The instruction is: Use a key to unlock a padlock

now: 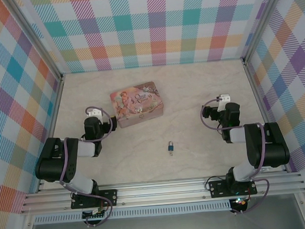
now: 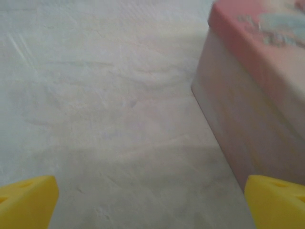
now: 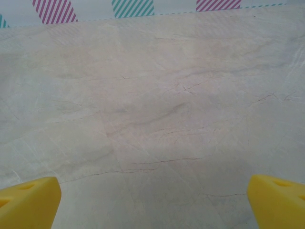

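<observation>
Held wide, the left gripper (image 2: pixel 152 204) is hemmed rightward by the tin (image 2: pixel 252 105) edge. The right gripper (image 3: pixel 152 204), equally wide, is fronted by open surface (image 3: pixel 152 109).

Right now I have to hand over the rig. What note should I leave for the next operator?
Left gripper: open, empty, low over the table beside the tin.
Right gripper: open, empty, over bare table, facing the far wall.
Padlock: on the table between the arms, toward the near edge, apart from both grippers.
Key: at the padlock's near end; too small to tell whether it is inserted.
Done: nothing grasped yet.
Left: hold the padlock, take the key, turn it, free the shackle.
</observation>
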